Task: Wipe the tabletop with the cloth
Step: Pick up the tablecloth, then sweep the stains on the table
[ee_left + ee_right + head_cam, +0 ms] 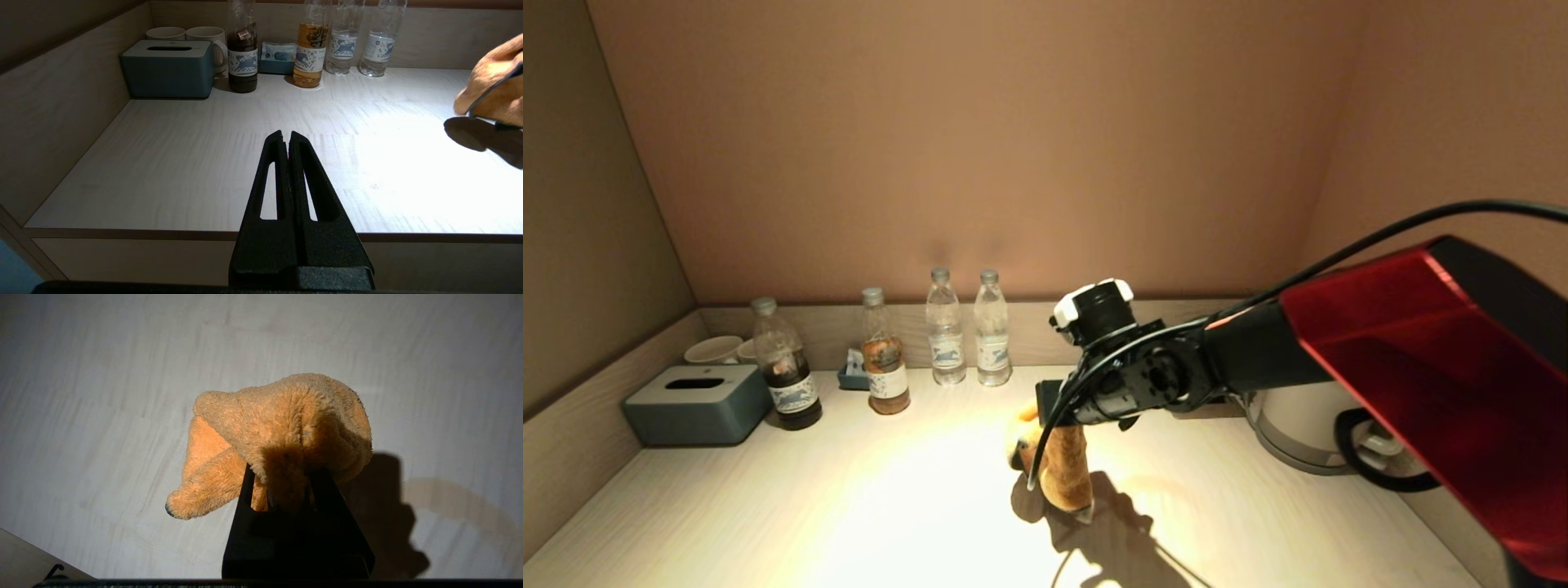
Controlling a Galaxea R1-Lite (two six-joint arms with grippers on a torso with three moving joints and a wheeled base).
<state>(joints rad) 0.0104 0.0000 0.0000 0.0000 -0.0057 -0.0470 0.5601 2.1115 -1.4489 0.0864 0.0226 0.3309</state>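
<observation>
My right gripper (1059,439) points down over the middle of the tabletop (849,506) and is shut on the cloth (1066,472), a fluffy orange rag with dark edging. The cloth (286,420) bunches over the fingertips and hides them, and one corner droops to the side. Its lower end hangs close to the pale wood-grain surface (102,396), over its own shadow; I cannot tell whether it touches. At the tabletop's front edge (184,163) my left gripper (287,134) rests shut and holds nothing, with the cloth (496,90) far off to one side of it.
Along the back rim stand a grey-blue tissue box (698,403), cups (715,349), a dark bottle (786,371), an amber bottle (885,359), two water bottles (968,331) and a small blue tray (854,374). A white kettle (1303,425) sits at the right.
</observation>
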